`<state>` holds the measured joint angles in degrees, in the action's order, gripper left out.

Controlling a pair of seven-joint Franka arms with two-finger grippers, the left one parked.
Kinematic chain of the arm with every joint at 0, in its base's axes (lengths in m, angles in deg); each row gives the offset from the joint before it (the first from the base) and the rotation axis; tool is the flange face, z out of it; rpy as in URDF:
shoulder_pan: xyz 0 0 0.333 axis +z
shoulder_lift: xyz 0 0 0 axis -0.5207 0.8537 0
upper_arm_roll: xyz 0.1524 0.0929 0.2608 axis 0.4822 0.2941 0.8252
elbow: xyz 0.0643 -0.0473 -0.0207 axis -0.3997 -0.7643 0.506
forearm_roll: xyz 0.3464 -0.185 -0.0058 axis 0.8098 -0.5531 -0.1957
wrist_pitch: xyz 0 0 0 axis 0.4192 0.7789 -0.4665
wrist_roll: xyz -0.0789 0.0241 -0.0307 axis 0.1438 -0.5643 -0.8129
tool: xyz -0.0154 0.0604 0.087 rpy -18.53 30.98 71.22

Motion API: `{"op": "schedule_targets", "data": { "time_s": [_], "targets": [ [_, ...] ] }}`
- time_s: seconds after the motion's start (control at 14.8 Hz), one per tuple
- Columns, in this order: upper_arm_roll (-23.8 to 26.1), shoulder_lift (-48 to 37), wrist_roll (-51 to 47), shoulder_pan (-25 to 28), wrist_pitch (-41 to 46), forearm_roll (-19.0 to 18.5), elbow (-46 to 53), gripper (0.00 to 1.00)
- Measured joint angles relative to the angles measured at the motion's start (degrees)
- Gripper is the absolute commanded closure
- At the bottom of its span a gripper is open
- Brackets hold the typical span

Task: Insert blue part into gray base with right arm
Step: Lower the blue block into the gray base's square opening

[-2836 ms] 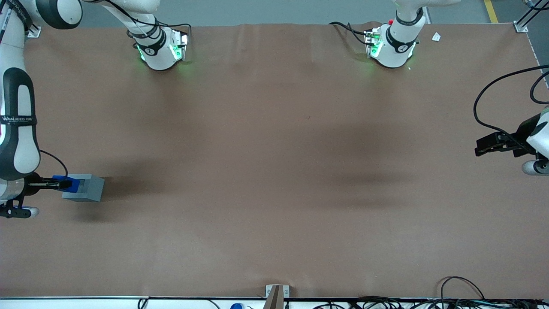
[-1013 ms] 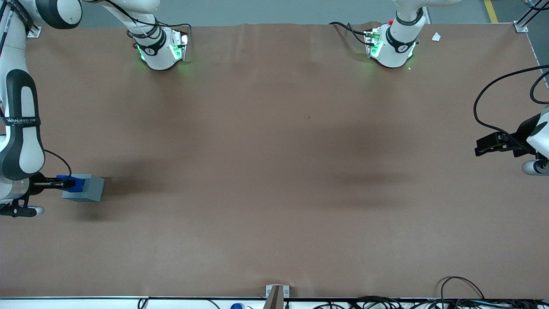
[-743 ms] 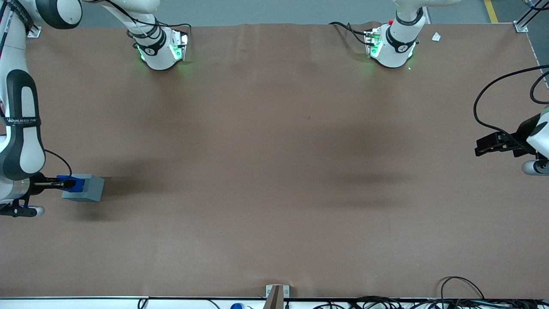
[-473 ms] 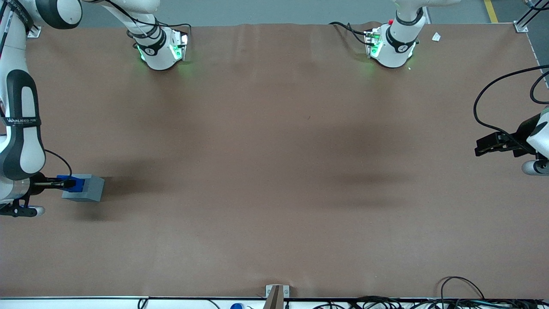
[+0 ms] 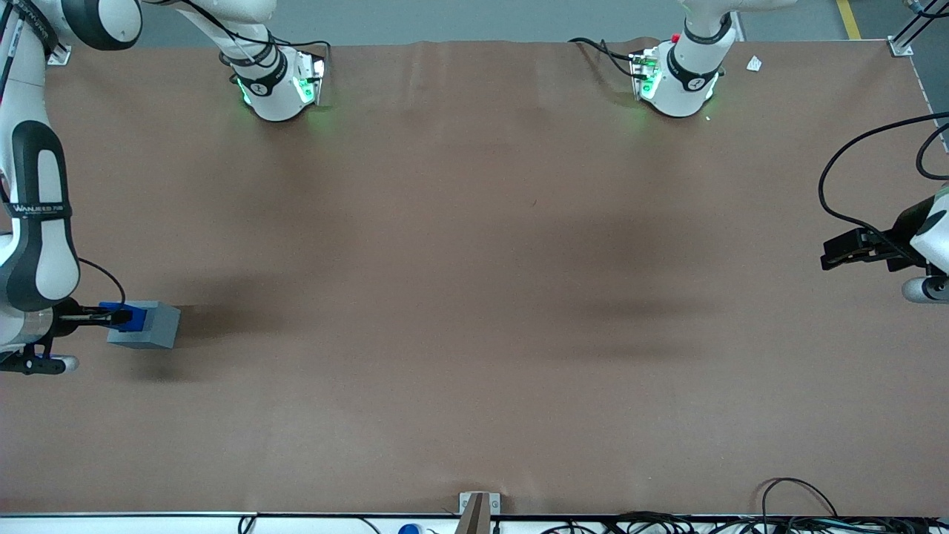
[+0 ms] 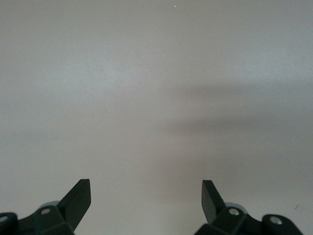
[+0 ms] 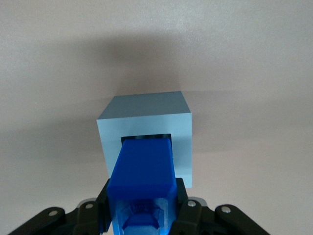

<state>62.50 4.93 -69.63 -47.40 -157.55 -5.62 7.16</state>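
The end effector [image 7: 142, 215] grips the blue part [image 7: 143, 169], whose tip sits at the gray base's [image 7: 146, 115] hole. It looks only partly in; pushing down and letting go remain.

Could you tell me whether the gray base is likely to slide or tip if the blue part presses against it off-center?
The gray base looks squat and flat-bottomed on the table, so tipping seems unlikely. Nothing visibly clamps it, and it looks like light plastic, so a sideways push may slide it. The gripper holds the blue part at the recess mouth, so contact is probably near.
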Motion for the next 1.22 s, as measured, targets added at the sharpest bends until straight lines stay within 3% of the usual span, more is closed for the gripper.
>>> {"op": "schedule_targets", "data": {
  "time_s": [0.27, 0.41, 0.74, 0.95, 1.01, 1.08, 1.15, 1.22],
  "targets": [
    [0.0, 0.0, 0.0, 0.0, -0.1, 0.0, -0.2, 0.94],
    [0.0, 0.0, 0.0, 0.0, -0.3, 0.0, -0.2, 0.86],
    [0.0, 0.0, 0.0, 0.0, -0.5, 0.0, -0.3, 0.85],
    [0.0, 0.0, 0.0, 0.0, -1.5, 0.0, -0.5, 0.77],
    [0.0, 0.1, 0.0, 0.0, -1.7, 0.0, -0.7, 0.69],
    [0.0, 0.1, 0.0, 0.0, -2.0, 0.0, -0.9, 0.52],
    [0.0, 0.2, 0.0, 0.0, -2.3, 0.0, -1.1, 0.41],
    [0.0, 0.3, 0.0, 0.0, -2.4, 0.0, -1.3, 0.15]
  ]
}}
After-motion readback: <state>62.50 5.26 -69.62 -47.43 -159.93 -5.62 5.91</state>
